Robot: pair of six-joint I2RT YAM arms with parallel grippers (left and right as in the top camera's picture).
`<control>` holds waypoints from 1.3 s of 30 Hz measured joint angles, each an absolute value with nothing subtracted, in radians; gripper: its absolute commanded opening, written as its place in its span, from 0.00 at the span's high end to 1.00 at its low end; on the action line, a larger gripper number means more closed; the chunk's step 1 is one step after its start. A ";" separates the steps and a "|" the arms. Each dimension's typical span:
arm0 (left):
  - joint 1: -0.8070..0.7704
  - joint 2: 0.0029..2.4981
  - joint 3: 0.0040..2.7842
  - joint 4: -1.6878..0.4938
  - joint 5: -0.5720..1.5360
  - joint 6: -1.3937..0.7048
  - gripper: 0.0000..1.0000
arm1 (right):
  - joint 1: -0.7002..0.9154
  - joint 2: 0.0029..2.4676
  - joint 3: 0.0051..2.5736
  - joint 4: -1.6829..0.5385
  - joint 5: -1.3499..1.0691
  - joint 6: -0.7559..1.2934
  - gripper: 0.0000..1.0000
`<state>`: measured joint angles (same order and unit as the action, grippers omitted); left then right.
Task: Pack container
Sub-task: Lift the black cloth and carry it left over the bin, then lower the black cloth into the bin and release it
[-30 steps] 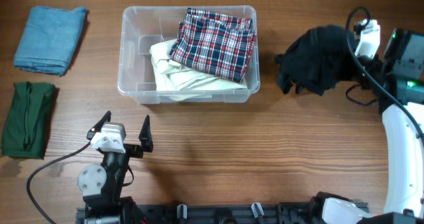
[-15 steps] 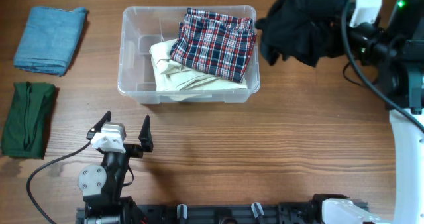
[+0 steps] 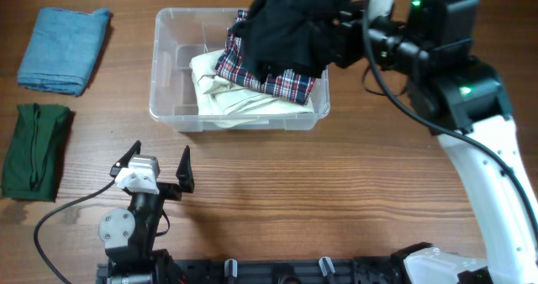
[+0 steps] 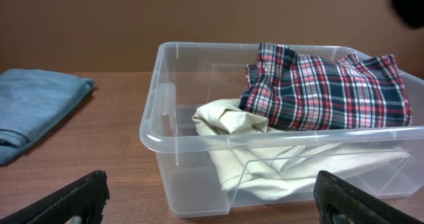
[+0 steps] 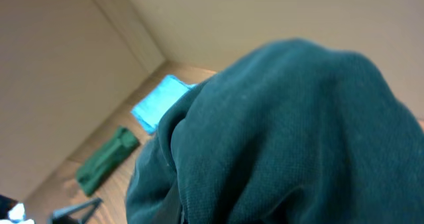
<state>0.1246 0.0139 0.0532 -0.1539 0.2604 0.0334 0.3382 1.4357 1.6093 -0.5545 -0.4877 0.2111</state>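
Note:
The clear plastic container (image 3: 161, 61) stands at the back middle of the table. Inside it, a red-and-navy plaid garment (image 3: 290, 84) lies on a cream one (image 3: 225, 95). My right gripper (image 3: 349, 28) is shut on a bunched dark garment (image 3: 294, 23), which hangs over the container's right half; its fingers are buried in the cloth. That dark fabric (image 5: 285, 138) covers the lower right of the right wrist view. My left gripper (image 3: 160, 155) stands open and empty near the front edge. In the left wrist view, the container (image 4: 159, 134) stands just beyond its fingers (image 4: 73, 201).
A folded blue cloth (image 3: 63, 49) lies at the back left, with a folded dark green cloth (image 3: 34, 149) in front of it. Both also show in the right wrist view, the blue cloth (image 5: 159, 101) and the green cloth (image 5: 106, 159).
My right arm has swung left with the dark garment, from right of the container to above its right half. The left arm has not moved.

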 measured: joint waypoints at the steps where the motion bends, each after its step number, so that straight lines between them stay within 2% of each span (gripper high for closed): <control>1: 0.125 0.014 0.053 -0.154 0.260 0.033 0.00 | 0.359 1.452 1.610 -0.529 -0.488 0.228 0.96; 9: 0.125 0.014 0.053 -0.154 0.260 0.033 0.00 | 0.474 1.583 1.610 -0.418 -0.488 0.363 0.96; 18: 0.125 0.014 0.053 -0.154 0.260 0.033 0.00 | 0.553 1.604 1.610 -0.336 -0.481 0.474 0.96; 39: 0.125 0.014 0.053 -0.154 0.260 0.033 0.00 | 0.571 1.755 1.611 -0.324 -0.471 0.542 0.96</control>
